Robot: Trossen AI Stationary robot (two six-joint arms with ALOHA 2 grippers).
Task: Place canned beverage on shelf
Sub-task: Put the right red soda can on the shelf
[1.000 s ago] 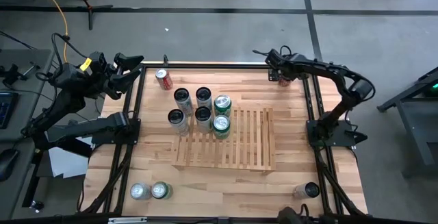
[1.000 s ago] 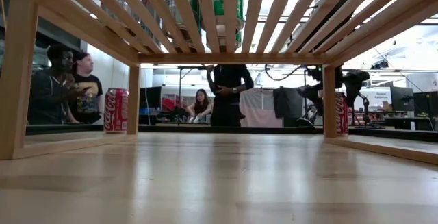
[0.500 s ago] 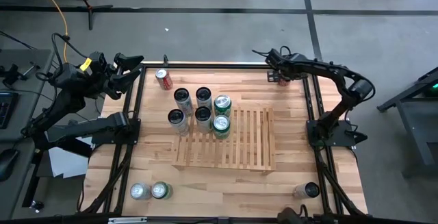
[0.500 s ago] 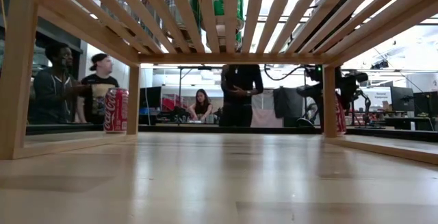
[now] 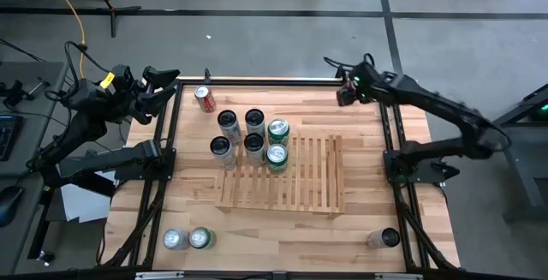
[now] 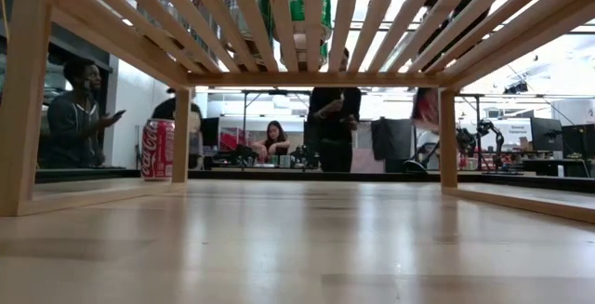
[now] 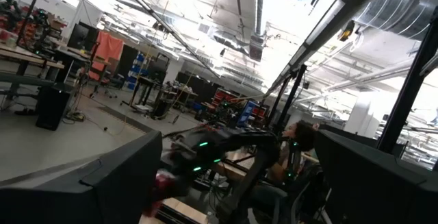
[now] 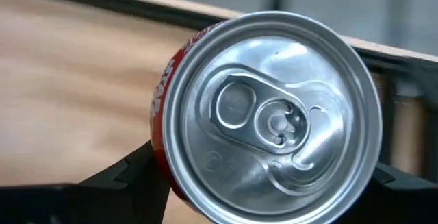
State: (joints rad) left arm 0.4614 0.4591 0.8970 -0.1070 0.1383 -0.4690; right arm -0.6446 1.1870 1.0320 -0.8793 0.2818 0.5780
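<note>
Since a second ago the right arm is lifting away from the table's far right corner, and the red can point(image 8: 267, 114) that was standing there is now riding up with it, so it no longer shows beside the shelf's right leg in the low view. The right gripper point(image 5: 347, 94) is clamping that red can by its sides, the silver lid filling the right wrist view with a dark finger point(image 8: 130, 176) pressing on each flank. The shelf point(image 5: 295, 181), a light slatted panel, is sitting in the middle of the wooden table point(image 5: 385, 194), well apart from the held can. Two green-topped cans point(image 5: 277, 143) are standing on the shelf's far left corner, with four dark-topped cans point(image 5: 240, 134) clustering just beside them on the shelf. Another red can point(image 5: 205, 98) is standing at the far left, two more cans point(image 5: 188, 239) are standing at the near left edge and one point(image 5: 387, 238) at the near right. The left gripper point(image 5: 163, 86) is waiting off the table's far left corner with its fingers spread wide and nothing between them. People are moving about in the room behind.
</note>
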